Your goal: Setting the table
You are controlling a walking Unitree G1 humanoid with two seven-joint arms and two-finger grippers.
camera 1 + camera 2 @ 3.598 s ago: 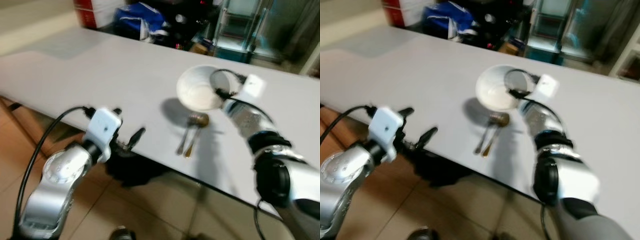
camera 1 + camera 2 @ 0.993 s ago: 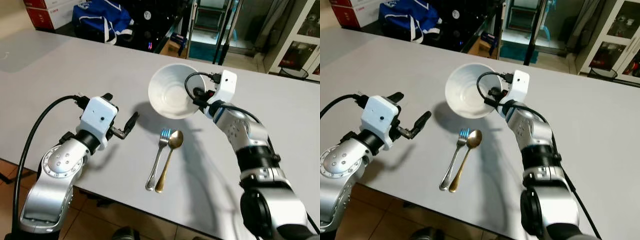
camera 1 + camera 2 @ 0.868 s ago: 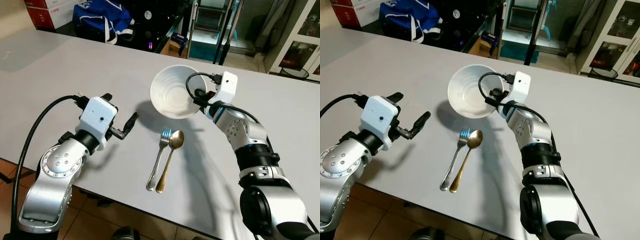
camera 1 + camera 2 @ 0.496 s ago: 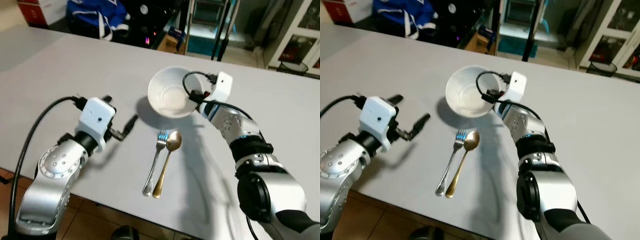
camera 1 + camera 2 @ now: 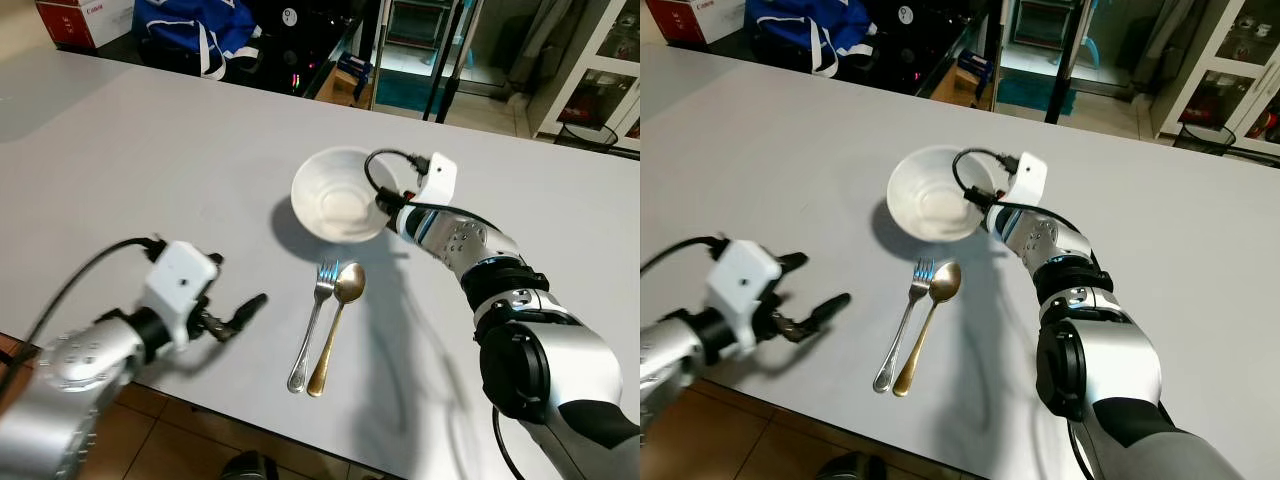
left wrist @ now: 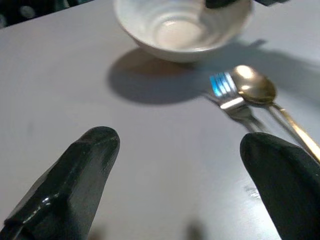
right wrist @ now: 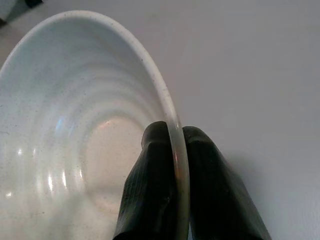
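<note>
- Lower now than a second ago, the white bowl point(image 5: 338, 195) still hangs tilted in the air above the bench point(image 5: 120, 160), as it did earlier; its shadow is still broad and set off on its 8 o'clock side, which suggests it is still held above the surface.
- Since then the left arm has also pulled back toward the near edge, so the left gripper point(image 5: 235, 312) hovers over bare bench at about 7 o'clock from the bowl, well apart from it.
- Its jaws stand wide with nothing between them; judging by that, it is idle and keeping out of the way of the placement.
- From the left wrist view the two black fingers point(image 6: 75, 175) frame the bowl, fork and spoon ahead.
- At the bowl's 3 o'clock rim, the right gripper point(image 7: 172, 150) pinches the wall, one finger inside and one outside. A rim grip like this lets the bowl go down flat without the jaws getting trapped beneath it.
- Fork point(image 5: 312, 325) and gold spoon point(image 5: 335, 325) lie side by side, nearly touching, at 6 o'clock from the bowl, heads toward it and handles toward the near edge. The bowl appears due to be placed just beyond them to form one setting.
- Lowering the bowl to the bench and letting go of the rim look like the remaining steps.
</note>
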